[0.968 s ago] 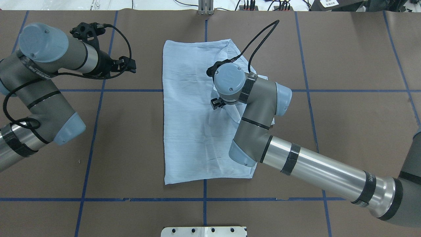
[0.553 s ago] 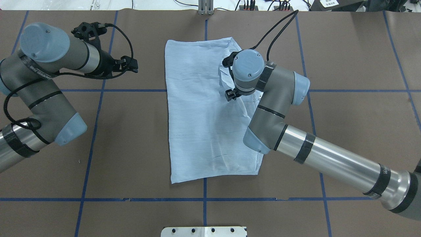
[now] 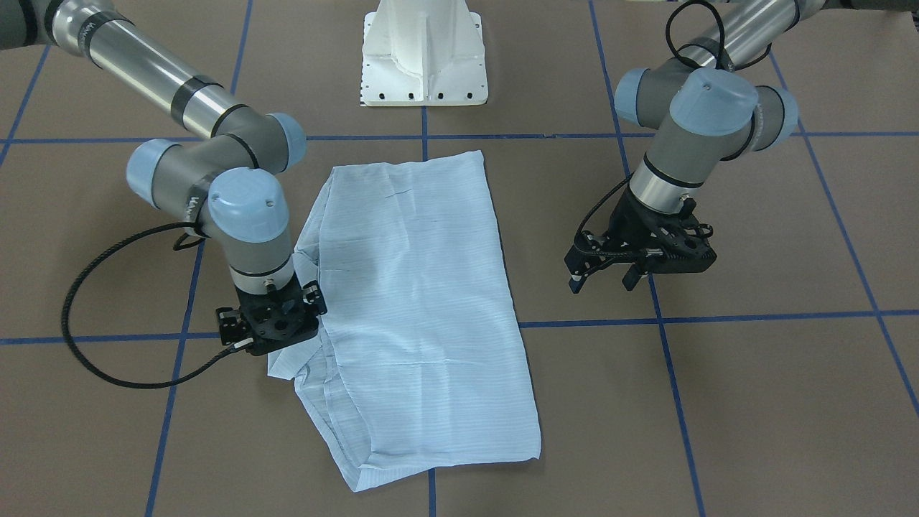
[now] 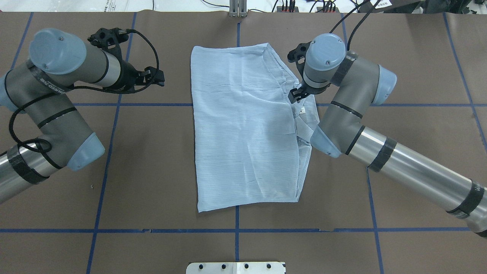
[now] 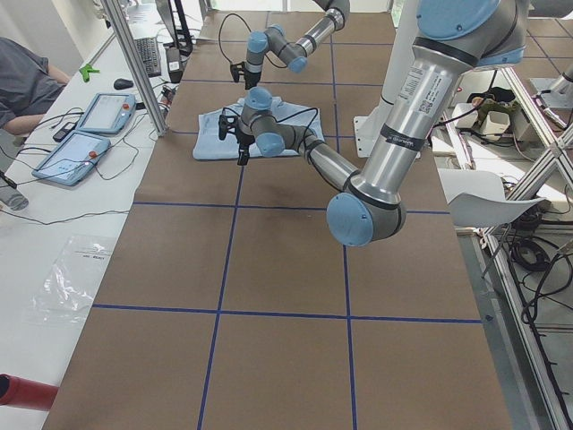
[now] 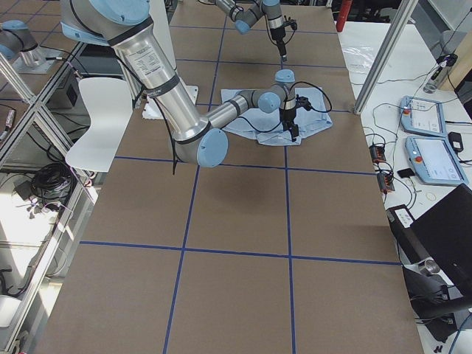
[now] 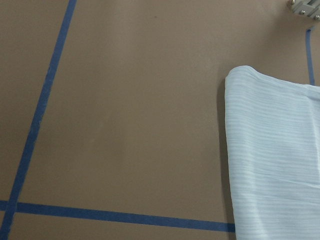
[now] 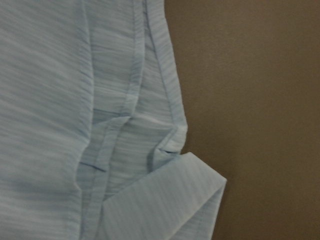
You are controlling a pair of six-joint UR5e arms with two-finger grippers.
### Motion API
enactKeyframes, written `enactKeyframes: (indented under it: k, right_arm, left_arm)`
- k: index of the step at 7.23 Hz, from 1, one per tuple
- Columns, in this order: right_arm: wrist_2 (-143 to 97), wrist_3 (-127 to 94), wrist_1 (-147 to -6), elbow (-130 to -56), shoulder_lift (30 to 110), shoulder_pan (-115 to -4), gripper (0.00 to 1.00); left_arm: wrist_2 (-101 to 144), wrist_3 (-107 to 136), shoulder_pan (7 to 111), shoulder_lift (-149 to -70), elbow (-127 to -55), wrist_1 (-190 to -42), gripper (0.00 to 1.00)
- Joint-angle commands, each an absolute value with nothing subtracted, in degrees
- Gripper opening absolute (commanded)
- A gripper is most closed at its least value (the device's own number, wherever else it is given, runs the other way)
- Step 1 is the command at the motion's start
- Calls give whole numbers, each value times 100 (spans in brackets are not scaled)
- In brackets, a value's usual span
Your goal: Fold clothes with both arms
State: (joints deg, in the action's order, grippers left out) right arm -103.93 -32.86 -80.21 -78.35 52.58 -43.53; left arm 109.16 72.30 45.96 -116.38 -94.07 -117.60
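Directly under the right gripper (image 4: 295, 95) lies the ragged side of the light blue shirt (image 4: 243, 129). Stacked seams (image 8: 140, 90) and a small turned-over corner (image 8: 172, 200) poke out over the brown table (image 4: 152, 171). The right gripper's fingers are parted wide, not pinching cloth.

The step looks like tidying this loose side into the neat rectangle. To do it well, I judge the gripper should take only the stray upper layers, close to the seams. It should then carry them low and straight toward the shirt's middle, since thin fabric like this will likely drag the layers beneath if lifted high.

Beyond the gripper, the rest of the shirt lies flat. Across the shirt from it, well clear of the cloth's far edge, the left gripper (image 3: 604, 278) hovers above the table with jaws apart, holding nothing.

The right arm (image 4: 399, 167) reaches in long and low, its wrist pointing straight down. The left arm (image 4: 49, 114) is bent at the elbow, its wrist tilted toward the shirt.
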Motion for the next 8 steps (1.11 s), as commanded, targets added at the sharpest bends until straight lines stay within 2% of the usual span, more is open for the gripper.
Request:
enactKeyframes:
  k: [1,3,5,8]
  right_arm:
    - [-10922,-3120,-7998,-8250,5519,-4640,100]
    - [-11493,-3574,-8007,-9266,6105,-4632,100]
    - [-11786,-4600,-7998,-10261,6695,-4362,100]
    - [-11733,-5483,-7989,-10801,6864,-3851,100]
  left_arm:
    - [10994,7348,4536,-11672,-9552,-11716,100]
    - [11504,8245,4187,-11523,-10104,-11716,100]
    - [11235,9495,3309,-11452,-10493,-11707,100]
    - [10136,10974,1788,-11276,-10697,-11646,99]
